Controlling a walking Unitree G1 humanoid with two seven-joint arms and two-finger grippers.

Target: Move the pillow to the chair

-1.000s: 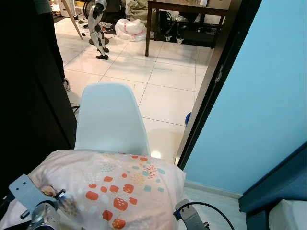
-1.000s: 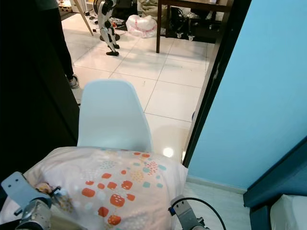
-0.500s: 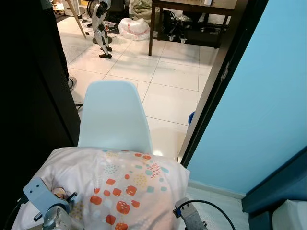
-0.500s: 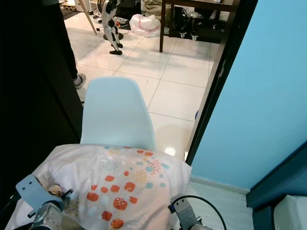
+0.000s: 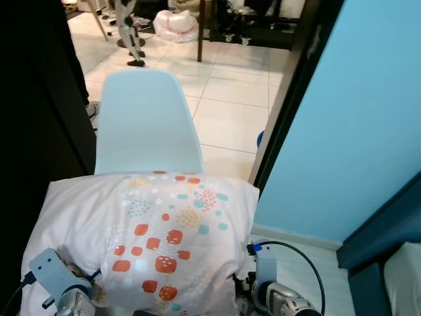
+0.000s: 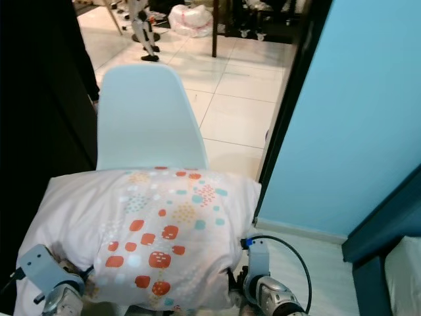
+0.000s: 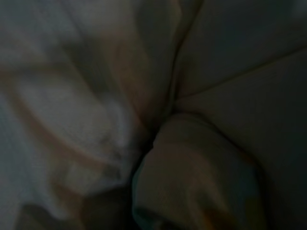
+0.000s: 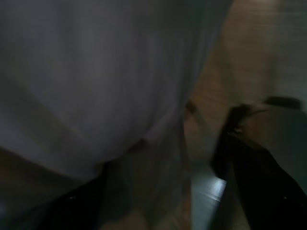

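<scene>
Premises: a lived-in home interior. Evidence follows. Flooring is glossy cream ceramic tile (image 5: 230,99) with dark grout lines. A white moulded plastic chair (image 5: 146,122) stands on it, with a patterned bed pillow (image 5: 148,230) just in front. A light blue painted wall (image 5: 355,112) meets a dark door frame (image 5: 289,85). Beyond, a dark wooden table (image 6: 217,26) has clutter stored beneath, and a filled white plastic bag (image 5: 174,23) lies on the floor near it. A small humanoid robot's legs (image 5: 128,33) stand further back.
</scene>
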